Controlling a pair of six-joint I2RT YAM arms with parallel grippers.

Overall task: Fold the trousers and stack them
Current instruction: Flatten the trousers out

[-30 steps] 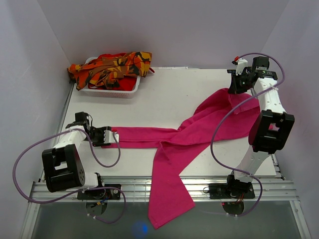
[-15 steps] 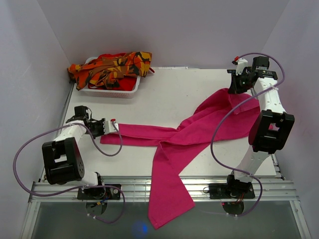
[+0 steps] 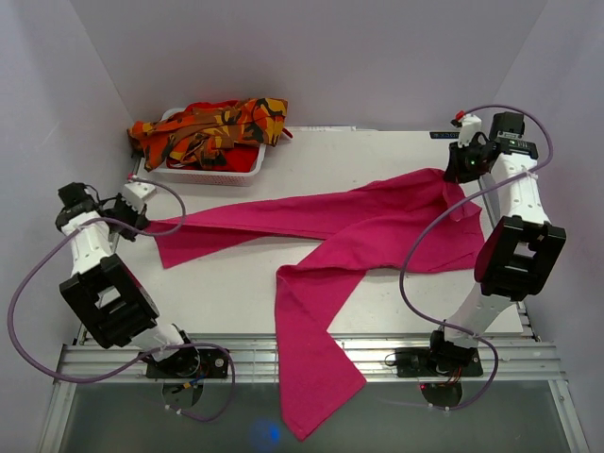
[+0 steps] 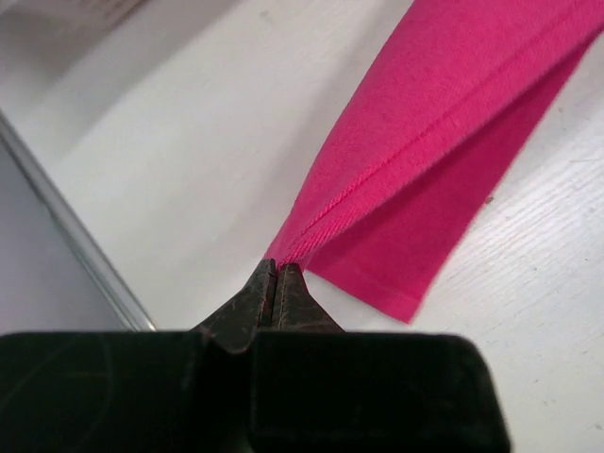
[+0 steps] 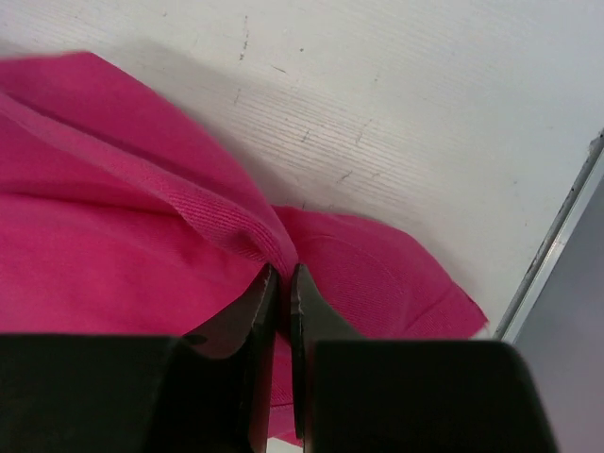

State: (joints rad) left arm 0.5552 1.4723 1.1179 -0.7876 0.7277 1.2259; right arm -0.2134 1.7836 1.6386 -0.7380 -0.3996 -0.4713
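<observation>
The magenta-pink trousers [image 3: 359, 222] lie stretched across the table, one leg running left, the other hanging over the near edge. My left gripper [image 3: 142, 212] is shut on that left leg's hem corner [image 4: 293, 247] at the far left of the table. My right gripper [image 3: 464, 168] is shut on the waistband [image 5: 236, 222] at the far right. The orange camouflage trousers [image 3: 212, 125] are heaped in the white basket [image 3: 203, 175] at the back left.
The left metal table edge [image 4: 66, 236] runs close beside the left gripper. The right table edge [image 5: 552, 236] is near the right gripper. Side walls close in on both arms. Purple cables loop round both arms.
My left gripper has closed on the leg's hem and pulled it left and back toward the table's left edge. The leg now lies drawn out straight. The right gripper shifted slightly right.
</observation>
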